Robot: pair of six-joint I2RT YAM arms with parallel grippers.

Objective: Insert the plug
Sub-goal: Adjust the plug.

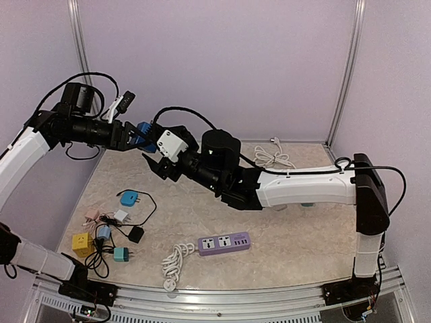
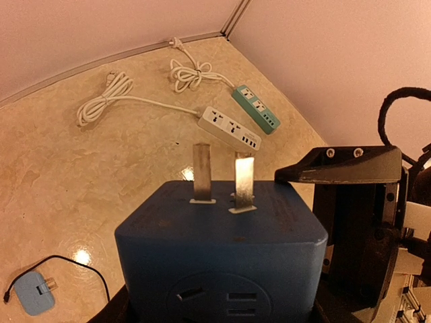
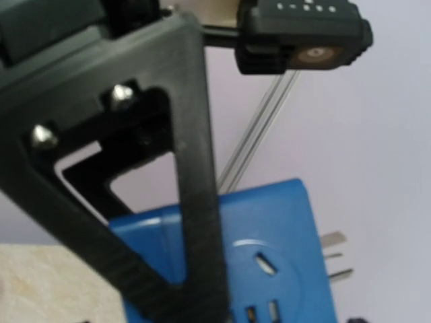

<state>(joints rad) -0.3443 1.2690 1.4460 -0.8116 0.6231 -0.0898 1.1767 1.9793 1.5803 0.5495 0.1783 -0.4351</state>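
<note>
Left gripper (image 1: 133, 138): clamps blue cube plug (image 2: 215, 249) from behind, holds it raised well above table (image 1: 303, 235), prongs (image 2: 202, 171) bare and pointing toward right arm. Right gripper (image 1: 151, 153): meets plug in mid-air, jaws apart, one of its fingers (image 2: 343, 173) just beside cube's side, no contact visible. Purple power strip (image 1: 223, 243): flat on table near front edge, sockets up, well apart from both grippers. Looks like a mid-air handover or regrasp, insertion not yet begun. Next move likely calls for squaring right jaws on cube's flat sides, clear of prongs, closing firmly before any release by left gripper, then turning prongs down over a strip socket
</note>
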